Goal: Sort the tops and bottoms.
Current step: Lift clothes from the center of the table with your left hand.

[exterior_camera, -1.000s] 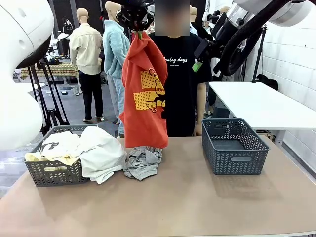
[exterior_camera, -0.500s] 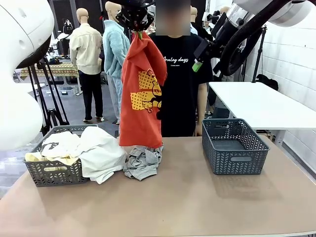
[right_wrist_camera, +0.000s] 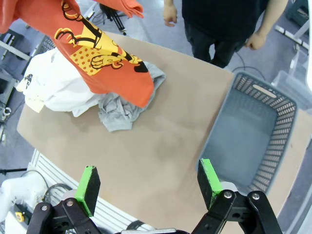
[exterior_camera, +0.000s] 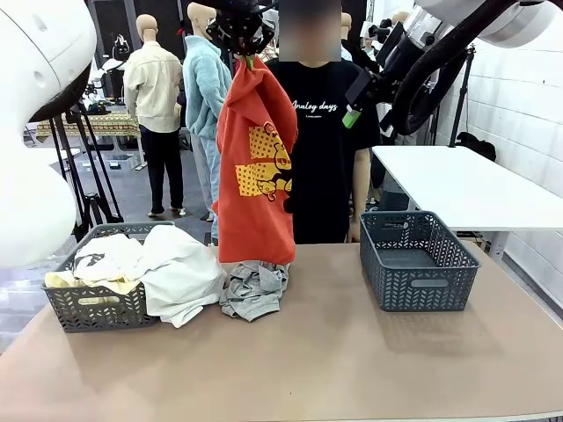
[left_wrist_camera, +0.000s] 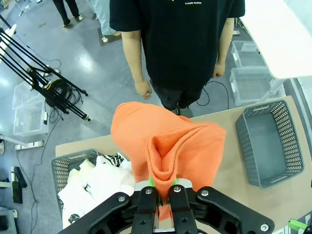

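An orange-red garment (exterior_camera: 257,167) with a yellow cartoon print hangs high over the table's middle, pinched at its top by my left gripper (exterior_camera: 247,60), which is shut on it; the same cloth (left_wrist_camera: 168,151) bunches between the green pads. Its hem swings just above a crumpled grey garment (exterior_camera: 254,290) lying on the table. White, pale yellow and patterned garments (exterior_camera: 149,264) fill and spill over the left basket (exterior_camera: 92,308). My right gripper (right_wrist_camera: 148,187) stands wide open, held high at the upper right (exterior_camera: 354,112), holding nothing.
An empty grey basket (exterior_camera: 418,259) stands at the table's right. A person in a black T-shirt (exterior_camera: 321,149) stands at the far edge behind the hanging garment. A white table (exterior_camera: 466,185) is beyond the right side. The near tabletop (exterior_camera: 334,369) is bare.
The hanging orange-red garment sways: it swung slightly left, then back right. Both grippers stay where they were.
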Action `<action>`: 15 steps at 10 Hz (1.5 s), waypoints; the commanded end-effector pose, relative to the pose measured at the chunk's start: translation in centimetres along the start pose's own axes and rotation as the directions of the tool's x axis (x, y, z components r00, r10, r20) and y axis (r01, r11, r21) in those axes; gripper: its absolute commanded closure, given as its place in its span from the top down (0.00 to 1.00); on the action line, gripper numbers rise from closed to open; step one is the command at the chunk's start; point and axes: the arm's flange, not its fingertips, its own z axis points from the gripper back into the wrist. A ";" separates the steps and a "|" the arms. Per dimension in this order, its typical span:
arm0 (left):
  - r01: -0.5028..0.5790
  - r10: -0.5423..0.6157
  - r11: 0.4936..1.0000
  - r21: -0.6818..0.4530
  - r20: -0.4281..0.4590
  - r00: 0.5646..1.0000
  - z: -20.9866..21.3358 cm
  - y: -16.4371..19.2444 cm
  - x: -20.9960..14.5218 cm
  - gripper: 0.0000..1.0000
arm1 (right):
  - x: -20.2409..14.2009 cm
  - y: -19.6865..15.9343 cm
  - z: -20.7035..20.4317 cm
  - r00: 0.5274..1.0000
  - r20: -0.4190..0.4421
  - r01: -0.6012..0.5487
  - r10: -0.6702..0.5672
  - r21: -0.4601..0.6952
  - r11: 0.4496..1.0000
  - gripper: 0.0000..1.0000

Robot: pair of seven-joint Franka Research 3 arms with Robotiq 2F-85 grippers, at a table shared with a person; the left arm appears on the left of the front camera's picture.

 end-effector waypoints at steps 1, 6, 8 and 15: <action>-0.009 0.009 1.000 -0.005 0.015 1.000 0.4 0.2 0.2 0.00 | -0.6 0.0 -0.2 1.000 -0.002 0.011 -0.011 -0.008 1.000 1.00; -0.009 0.009 1.000 -0.005 0.015 1.000 0.4 0.2 0.2 0.00 | -0.6 0.0 -0.2 1.000 -0.002 0.011 -0.011 -0.008 1.000 1.00; -0.009 0.009 1.000 -0.005 0.015 1.000 0.4 0.2 0.2 0.00 | -0.6 0.0 -0.2 1.000 -0.002 0.011 -0.011 -0.008 1.000 1.00; -0.009 0.009 1.000 -0.005 0.015 1.000 0.4 0.2 0.2 0.00 | -0.6 0.0 -0.2 1.000 -0.002 0.011 -0.011 -0.008 1.000 1.00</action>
